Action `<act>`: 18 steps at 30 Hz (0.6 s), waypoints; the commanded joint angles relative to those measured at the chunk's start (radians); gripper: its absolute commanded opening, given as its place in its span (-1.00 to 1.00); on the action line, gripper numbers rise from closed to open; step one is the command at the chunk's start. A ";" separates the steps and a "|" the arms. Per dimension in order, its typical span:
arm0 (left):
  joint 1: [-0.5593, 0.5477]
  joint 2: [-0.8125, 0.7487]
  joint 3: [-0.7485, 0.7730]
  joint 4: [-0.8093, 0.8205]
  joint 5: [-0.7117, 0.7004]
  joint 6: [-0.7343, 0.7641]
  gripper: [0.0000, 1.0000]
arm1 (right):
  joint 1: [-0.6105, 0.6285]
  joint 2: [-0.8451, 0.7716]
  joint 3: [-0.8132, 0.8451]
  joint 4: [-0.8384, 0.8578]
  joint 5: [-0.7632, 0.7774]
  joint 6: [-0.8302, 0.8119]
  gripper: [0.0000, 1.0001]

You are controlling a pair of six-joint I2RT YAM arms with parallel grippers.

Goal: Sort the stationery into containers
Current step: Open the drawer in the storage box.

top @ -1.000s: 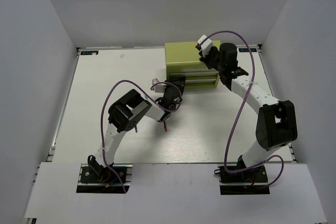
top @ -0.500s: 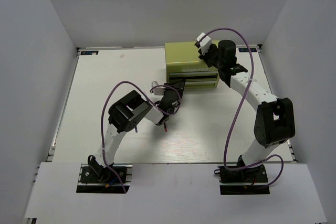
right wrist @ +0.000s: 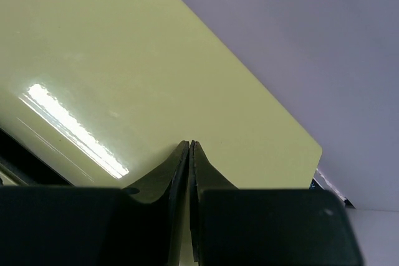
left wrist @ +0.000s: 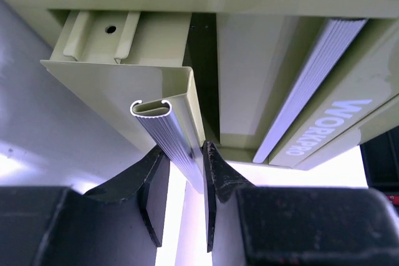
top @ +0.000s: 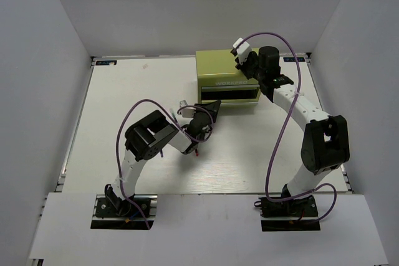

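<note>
Olive chest (top: 215, 66) has closed, empty right gripper (right wrist: 189, 146) over its top's edge, left gripper (left wrist: 185, 154) pinching its drawer handle (left wrist: 163, 123).

We see a white counter (top: 124, 91) boxed in by plain pale grey walls (top: 56, 42) on the left, far and right sides. A small dark label (top: 107, 62) sits at its far left corner and another (top: 291, 58) at the far right. A faint pale mark (top: 144, 65) lies near the far edge. A white panel (top: 206, 222) spans the near edge.
</note>
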 commanded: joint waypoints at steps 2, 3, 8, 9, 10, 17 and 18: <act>-0.006 -0.061 -0.042 -0.053 0.016 0.041 -0.49 | 0.002 0.047 -0.006 -0.166 0.018 0.007 -0.81; -0.006 -0.070 -0.042 -0.066 0.016 0.041 -0.45 | 0.003 0.044 -0.006 -0.166 0.018 0.007 -0.81; -0.015 -0.081 -0.042 -0.057 0.016 0.041 -0.10 | 0.003 0.041 -0.015 -0.169 0.018 0.010 -0.62; -0.015 -0.092 -0.042 -0.057 0.016 0.041 -0.04 | 0.002 0.038 -0.012 -0.168 0.020 0.009 -0.55; -0.015 -0.092 -0.051 -0.066 0.025 0.041 0.11 | 0.002 0.035 -0.015 -0.171 0.018 0.009 -0.42; -0.015 -0.179 -0.125 -0.037 0.071 0.050 0.45 | 0.002 0.018 -0.025 -0.172 0.003 0.014 -0.28; -0.015 -0.191 -0.140 -0.037 0.082 0.060 0.45 | 0.000 0.012 -0.025 -0.174 0.003 0.012 -0.25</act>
